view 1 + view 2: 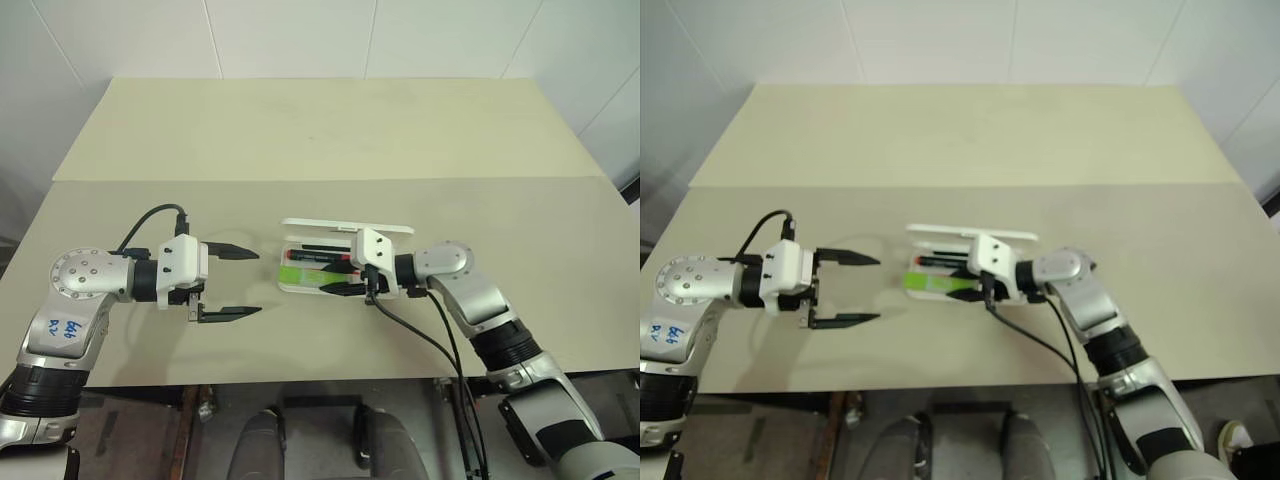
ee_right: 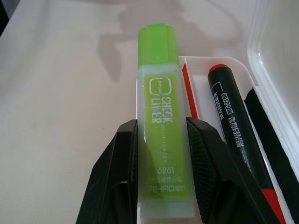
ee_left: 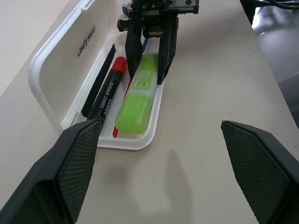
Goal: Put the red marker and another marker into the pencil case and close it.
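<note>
The white pencil case (image 1: 345, 227) lies open at mid table, its lid (image 3: 70, 60) standing up at the back. In its tray lies the red marker (image 3: 110, 93), a dark barrel with red ends. My right gripper (image 2: 161, 122) is shut on the lime-green marker (image 2: 159, 60), which it holds lengthwise along the tray's front wall (image 3: 140, 142). I cannot tell whether the green marker rests on the tray floor. To the left of the case my left gripper (image 1: 258, 282) hangs open, fingers wide apart, pointing at the case's short end and holding nothing.
A thin black piece (image 3: 100, 79) lies in the case against the lid. The beige table (image 1: 320, 130) stretches far behind the case, with a seam across it. Its front edge (image 1: 300, 382) runs just below both arms. Black cables trail from each wrist.
</note>
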You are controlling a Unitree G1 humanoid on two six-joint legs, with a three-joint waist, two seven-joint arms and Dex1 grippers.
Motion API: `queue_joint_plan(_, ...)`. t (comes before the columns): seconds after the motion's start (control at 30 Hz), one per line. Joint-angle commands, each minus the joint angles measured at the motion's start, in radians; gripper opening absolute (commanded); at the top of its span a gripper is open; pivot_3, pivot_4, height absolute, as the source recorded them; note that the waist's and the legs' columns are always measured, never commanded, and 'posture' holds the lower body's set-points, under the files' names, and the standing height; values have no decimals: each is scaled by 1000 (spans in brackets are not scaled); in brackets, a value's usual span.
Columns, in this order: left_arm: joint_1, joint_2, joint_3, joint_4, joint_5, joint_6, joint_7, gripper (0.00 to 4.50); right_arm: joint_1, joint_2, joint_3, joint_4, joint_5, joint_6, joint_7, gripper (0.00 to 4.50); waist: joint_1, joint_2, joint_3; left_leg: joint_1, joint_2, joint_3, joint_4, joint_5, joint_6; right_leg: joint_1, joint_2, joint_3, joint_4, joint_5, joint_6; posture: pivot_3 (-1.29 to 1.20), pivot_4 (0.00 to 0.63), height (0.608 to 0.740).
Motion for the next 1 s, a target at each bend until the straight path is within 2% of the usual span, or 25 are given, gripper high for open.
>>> queue_joint_plan(0.03, -13, 4, 11, -10, -3, -10, 3, 4396, -21, 3, -4, 9, -4, -39, 6, 1103, 0, 0, 0, 0, 0, 0, 0, 0, 0, 0, 0, 0, 0, 0, 0, 0, 150, 740)
queue_joint_plan(0.33, -18, -4, 6, -9, -3, -8, 6, 4396, -37, 15, -2, 45, -2, -72, 43, 1103, 0, 0, 0, 0, 0, 0, 0, 0, 0, 0, 0, 0, 1, 0, 0, 0, 150, 740)
queue_joint_plan(0.37, -19, -5, 7, -8, -3, -8, 7, 4396, -37, 13, -1, 43, 1, -73, 54, 1842, 0, 0, 0, 0, 0, 0, 0, 0, 0, 0, 0, 0, 1, 0, 0, 0, 150, 740)
queue_joint_plan(0.5, -18, -8, 6, -10, -4, -7, 9, 4396, -46, 24, -12, 50, -9, -96, 32, 3239, 0, 0, 0, 0, 0, 0, 0, 0, 0, 0, 0, 0, 1, 0, 0, 0, 150, 740)
queue_joint_plan(0.77, -21, -11, 4, -3, -1, -13, 11, 4396, -51, 12, -29, -9, 15, -73, 46, 3239, 0, 0, 0, 0, 0, 0, 0, 0, 0, 0, 0, 0, 1, 0, 0, 0, 150, 740)
queue_joint_plan(1.0, -21, -14, 4, 5, 1, -20, 10, 4396, 3, -45, -68, -207, 114, 56, 64, 3239, 2, 0, 0, 0, 0, 0, 0, 0, 0, -1, 0, 0, 2, 0, 0, 0, 150, 740)
